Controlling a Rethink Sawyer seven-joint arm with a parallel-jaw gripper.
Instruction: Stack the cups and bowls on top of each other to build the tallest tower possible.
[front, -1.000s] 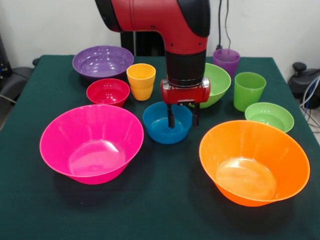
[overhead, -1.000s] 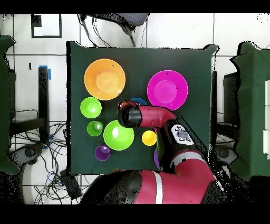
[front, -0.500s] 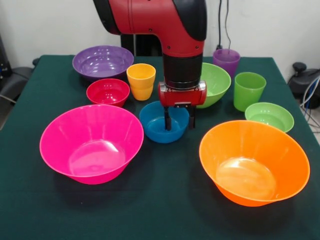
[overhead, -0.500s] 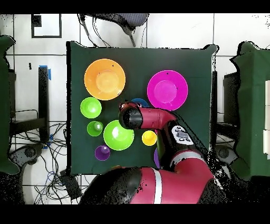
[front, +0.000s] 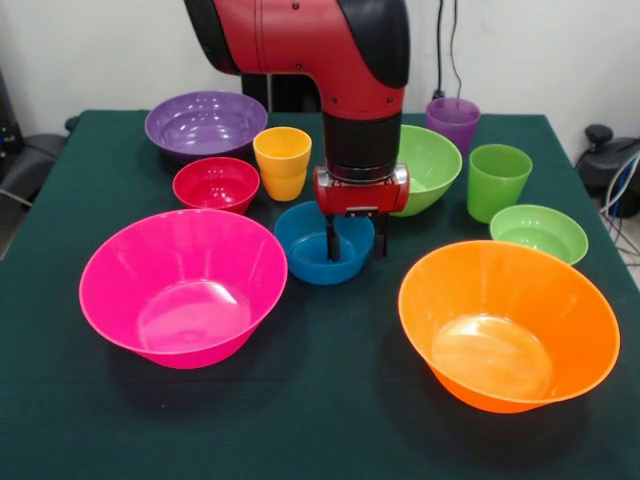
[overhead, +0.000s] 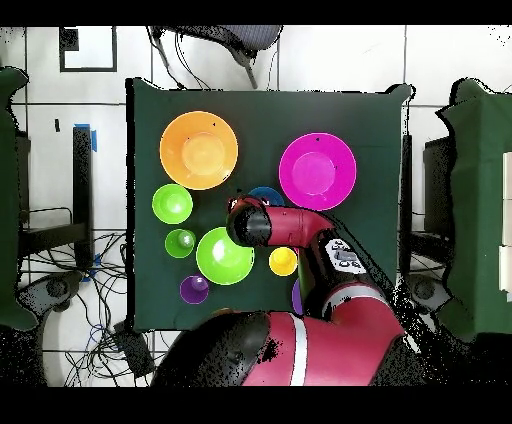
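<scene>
Front view, left to right. Large glossy pink plastic bowl (front: 183, 287) on the green-covered desk (front: 320, 420), empty. At its 12 o'clock, medium purple plastic bowl (front: 206, 124), empty. Small red plastic bowl (front: 216, 184) at 5 o'clock of the purple one, empty. Yellow-orange tapered plastic cup (front: 282, 162) just beside the red bowl at its 2 o'clock, upright.

Small blue plastic bowl (front: 322, 243) mid-desk. End effector (front: 355, 240) open, straddling the blue bowl's right rim: one finger inside the bowl, the other outside. Whether the fingers touch the rim, cannot tell. Nothing else in the bowl.

Medium green plastic bowl (front: 428, 168) behind the arm, partly hidden. Translucent purple plastic cup (front: 453, 122) at its 1 o'clock. Green plastic cup (front: 497, 181) upright. Small light green plastic bowl (front: 539, 233), empty. Large orange plastic bowl (front: 508, 324), empty.

No bowl or cup is stacked on another.
</scene>
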